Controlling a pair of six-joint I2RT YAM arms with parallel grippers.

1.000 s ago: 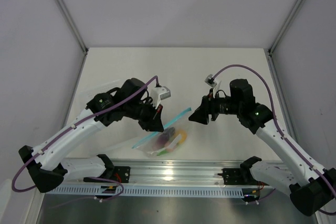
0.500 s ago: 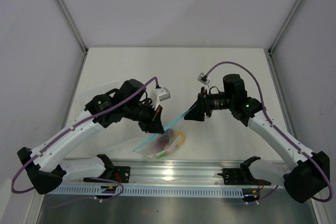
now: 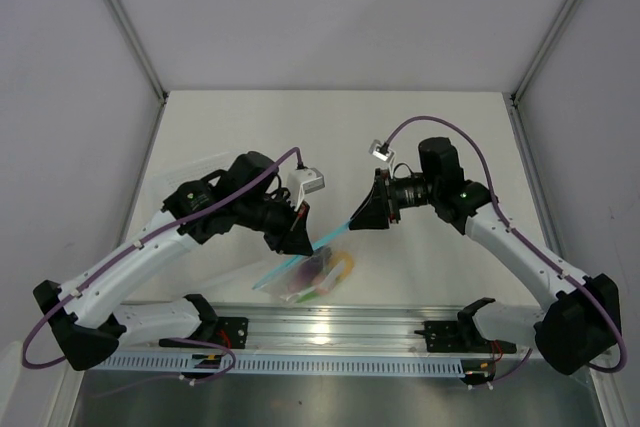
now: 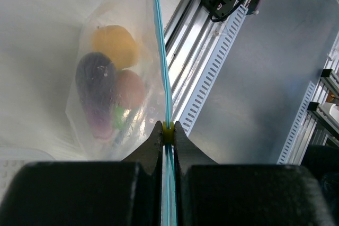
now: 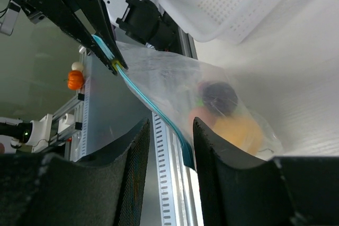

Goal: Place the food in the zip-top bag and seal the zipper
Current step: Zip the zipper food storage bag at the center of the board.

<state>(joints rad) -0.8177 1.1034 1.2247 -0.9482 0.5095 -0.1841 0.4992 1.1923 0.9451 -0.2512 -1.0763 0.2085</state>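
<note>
White tabletop (image 3: 250, 122), plain pale walls (image 3: 330, 7), aluminium rail (image 3: 330, 332) along near edge, soft even light

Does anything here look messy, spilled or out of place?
Nothing stands out. The toy food sits inside the clear bag; the bag just hangs slanted, gripped by its blue zipper in the left pincer.

Top external: we look steeply down from above and behind the arm bases, far enough to take in the whole white table (image 3: 300, 117).

Left wrist: we sit close behind the left gripper (image 4: 168, 128), facing along the thin light blue zipper strip (image 4: 160, 51) toward the ribbed aluminium rail (image 4: 185, 51).

Right wrist: close behind the right gripper (image 5: 169, 123), facing the opposite way along that strip.

All three share the crinkly clear plastic bag (image 3: 285, 282).
</note>
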